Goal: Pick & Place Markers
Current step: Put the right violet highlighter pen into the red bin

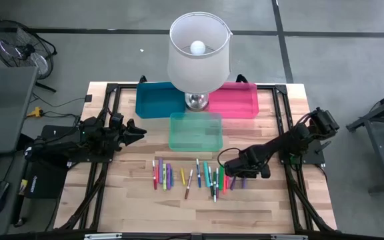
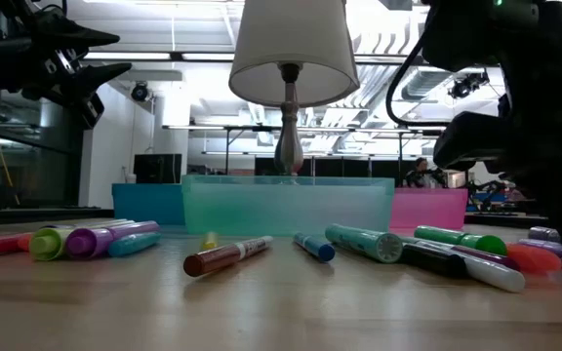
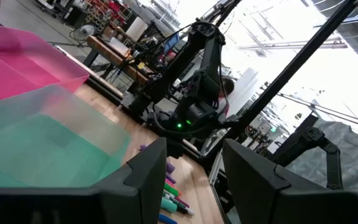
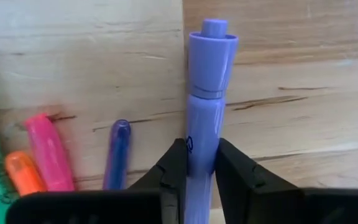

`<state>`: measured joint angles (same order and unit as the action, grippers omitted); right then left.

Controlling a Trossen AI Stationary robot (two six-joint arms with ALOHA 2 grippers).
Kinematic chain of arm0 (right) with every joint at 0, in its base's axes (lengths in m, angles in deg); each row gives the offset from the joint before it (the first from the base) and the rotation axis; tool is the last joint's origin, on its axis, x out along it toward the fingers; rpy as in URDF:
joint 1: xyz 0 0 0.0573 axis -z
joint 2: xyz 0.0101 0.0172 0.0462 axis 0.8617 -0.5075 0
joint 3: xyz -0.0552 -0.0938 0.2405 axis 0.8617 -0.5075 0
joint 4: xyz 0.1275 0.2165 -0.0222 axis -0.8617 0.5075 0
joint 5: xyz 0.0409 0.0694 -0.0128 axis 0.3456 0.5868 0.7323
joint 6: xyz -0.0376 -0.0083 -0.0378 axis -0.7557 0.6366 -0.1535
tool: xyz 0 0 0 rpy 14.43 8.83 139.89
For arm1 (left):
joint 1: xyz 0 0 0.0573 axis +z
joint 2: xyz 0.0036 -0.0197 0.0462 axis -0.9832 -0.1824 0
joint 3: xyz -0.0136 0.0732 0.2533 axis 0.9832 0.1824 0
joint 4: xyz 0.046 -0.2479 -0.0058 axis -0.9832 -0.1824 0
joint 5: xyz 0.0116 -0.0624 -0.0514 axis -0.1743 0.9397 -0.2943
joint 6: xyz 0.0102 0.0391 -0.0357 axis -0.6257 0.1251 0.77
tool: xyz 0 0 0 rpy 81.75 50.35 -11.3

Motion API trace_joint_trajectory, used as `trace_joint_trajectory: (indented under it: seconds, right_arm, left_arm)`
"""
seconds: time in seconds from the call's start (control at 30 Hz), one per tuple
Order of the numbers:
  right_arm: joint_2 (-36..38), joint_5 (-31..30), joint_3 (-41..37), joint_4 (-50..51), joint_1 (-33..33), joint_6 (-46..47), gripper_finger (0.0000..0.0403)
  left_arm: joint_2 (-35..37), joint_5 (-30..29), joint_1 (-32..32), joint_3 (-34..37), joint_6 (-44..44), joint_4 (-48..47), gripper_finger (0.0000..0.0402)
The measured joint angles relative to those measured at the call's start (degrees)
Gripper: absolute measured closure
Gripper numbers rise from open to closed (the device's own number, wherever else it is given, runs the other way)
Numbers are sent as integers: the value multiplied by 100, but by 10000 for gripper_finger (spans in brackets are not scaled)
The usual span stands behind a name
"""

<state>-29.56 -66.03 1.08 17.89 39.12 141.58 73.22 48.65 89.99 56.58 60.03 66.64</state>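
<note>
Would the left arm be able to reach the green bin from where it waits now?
Probably yes. The left gripper hangs open at the table's left side, and bare wood lies between it and the green bin; the right gripper is busy clamping a purple marker farther off.

Overhead looking down, table-level across, both sharing markers (image 1: 199,176), wrist close-ups

Robotics lab; benches (image 3: 114,53), exposed ceiling

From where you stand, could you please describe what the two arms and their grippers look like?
Both are dark, jointed arms. The left gripper has two broad, flat, matte black fingers. The right gripper has black fingers tapering to wedge tips. A green indicator light glows on the right arm, with black cables looping above.
</note>
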Motion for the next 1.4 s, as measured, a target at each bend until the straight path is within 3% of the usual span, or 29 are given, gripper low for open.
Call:
trace_joint_trajectory:
  seconds: [0.3, 0.53, 0.73, 0.93, 1.2, 1.4]
  right_arm:
    - [111, 82, -17, 36, 304, -690, 346]
    - [815, -520, -24, 267, 744, -1189, 352]
    - [1579, -1036, -17, 483, 1512, -2149, 352]
    - [2032, -1032, -14, 621, 2639, -4020, 350]
    - [2058, -452, 26, 167, 4238, -6936, 348]
    - [2031, -890, 611, 347, 5053, -8787, 347]
  left_arm:
    - [1, 20, -2, 0, 0, 1, 246]
    - [1, 17, -2, 0, 0, 0, 246]
    - [0, 15, -2, 0, 0, 2, 246]
    - [0, 15, 0, 0, -2, 2, 246]
    - [0, 12, -1, 0, -1, 0, 246]
    - [0, 8, -1, 0, -2, 0, 246]
